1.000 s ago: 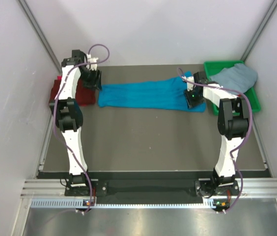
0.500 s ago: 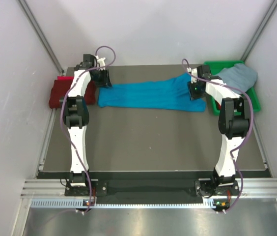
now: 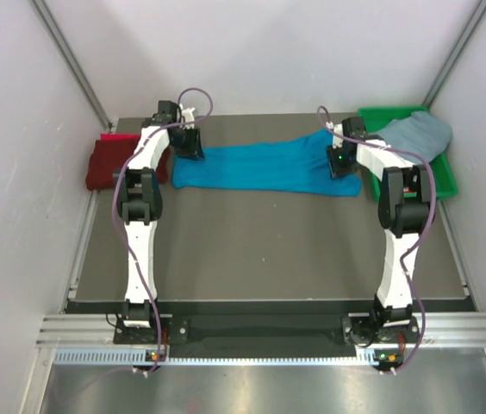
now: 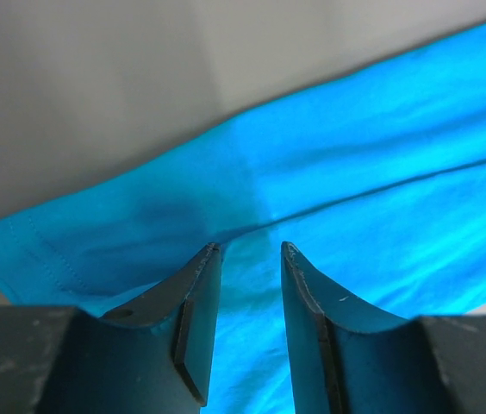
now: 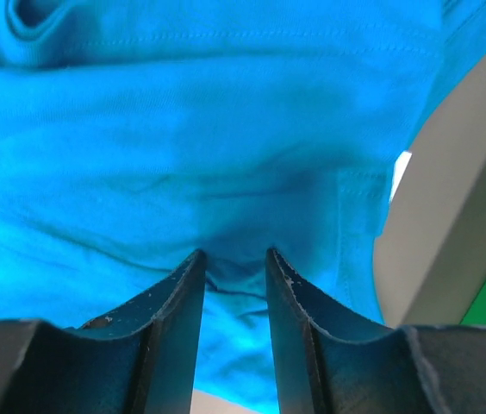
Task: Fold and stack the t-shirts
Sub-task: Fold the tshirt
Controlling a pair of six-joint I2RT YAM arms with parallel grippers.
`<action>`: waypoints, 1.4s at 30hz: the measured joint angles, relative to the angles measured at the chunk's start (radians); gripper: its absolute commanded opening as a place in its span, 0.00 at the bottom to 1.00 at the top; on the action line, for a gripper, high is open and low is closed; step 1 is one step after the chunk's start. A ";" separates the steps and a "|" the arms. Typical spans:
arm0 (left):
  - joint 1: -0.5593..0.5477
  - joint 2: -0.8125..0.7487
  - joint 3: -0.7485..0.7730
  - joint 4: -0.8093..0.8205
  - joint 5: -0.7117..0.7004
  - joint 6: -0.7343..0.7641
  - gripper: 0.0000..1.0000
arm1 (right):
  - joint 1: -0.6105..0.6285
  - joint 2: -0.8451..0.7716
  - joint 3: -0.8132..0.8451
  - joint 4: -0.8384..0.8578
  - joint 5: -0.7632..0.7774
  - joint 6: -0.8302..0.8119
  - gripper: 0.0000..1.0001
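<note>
A bright turquoise-blue cloth t-shirt (image 3: 260, 168) lies stretched in a long band along the far edge of the dark surface (image 3: 269, 250). The left claw (image 3: 190, 147) is part open at its left end and the right claw (image 3: 338, 162) is part open at its right end. A dark maroon cloth t-shirt (image 3: 105, 164) sits at the far left corner. A pale grey-blue cloth t-shirt (image 3: 415, 132) lies in a green plastic bin (image 3: 445, 181) at the far right corner.

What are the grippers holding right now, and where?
Nothing; both are part open at the turquoise t-shirt: left gripper at its left end, right gripper at its right end.
</note>
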State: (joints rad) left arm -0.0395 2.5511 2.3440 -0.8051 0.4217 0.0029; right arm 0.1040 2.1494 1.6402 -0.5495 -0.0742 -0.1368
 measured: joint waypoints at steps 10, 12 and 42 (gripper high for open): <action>0.001 -0.008 -0.045 0.024 -0.020 -0.001 0.40 | -0.005 0.080 0.122 -0.012 0.004 0.011 0.38; 0.001 -0.010 -0.048 0.025 -0.024 -0.002 0.40 | -0.009 0.100 0.152 -0.016 0.004 0.012 0.38; -0.042 -0.301 -0.093 0.008 -0.364 0.034 0.62 | -0.050 0.095 0.268 0.027 0.005 0.083 0.49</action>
State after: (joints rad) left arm -0.0818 2.2505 2.2505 -0.7975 0.0574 0.0364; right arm 0.0536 2.2448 1.9079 -0.5228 -0.0689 -0.0536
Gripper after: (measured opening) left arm 0.627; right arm 0.471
